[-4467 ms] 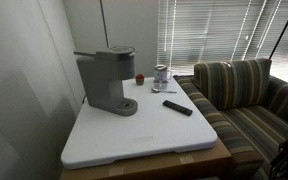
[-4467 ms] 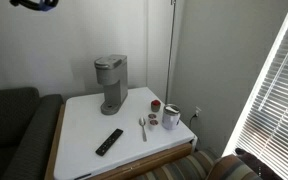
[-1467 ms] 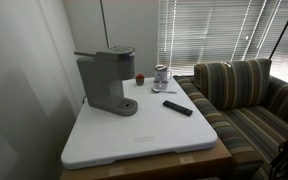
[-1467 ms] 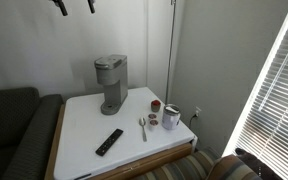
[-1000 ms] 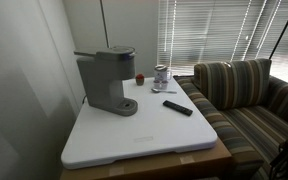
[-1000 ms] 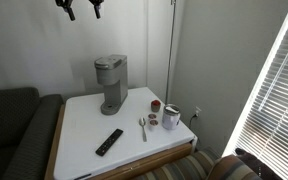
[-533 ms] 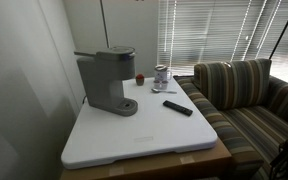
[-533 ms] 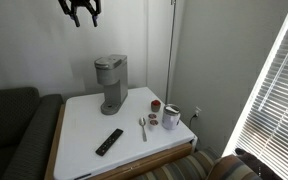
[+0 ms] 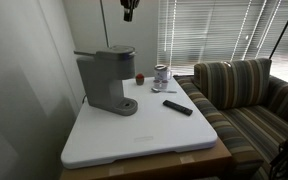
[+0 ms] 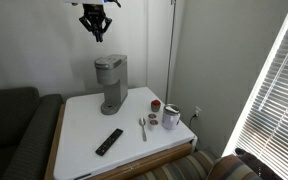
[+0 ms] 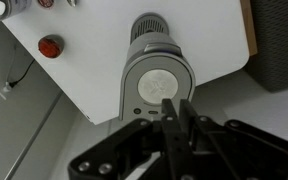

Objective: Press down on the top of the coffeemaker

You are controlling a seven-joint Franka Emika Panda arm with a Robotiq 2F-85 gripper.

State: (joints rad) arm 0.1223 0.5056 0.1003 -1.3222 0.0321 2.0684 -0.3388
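Coffeemaker (image 10: 110,85) matte grey, boxy; flat rounded top (image 11: 156,85); tool (image 10: 97,38) overhead

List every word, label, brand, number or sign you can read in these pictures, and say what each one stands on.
No text is legible in any view.
The top of the coffeemaker: a round emblem, too blurred to read.
The remote: buttons too small to read.
The jar: no readable label.
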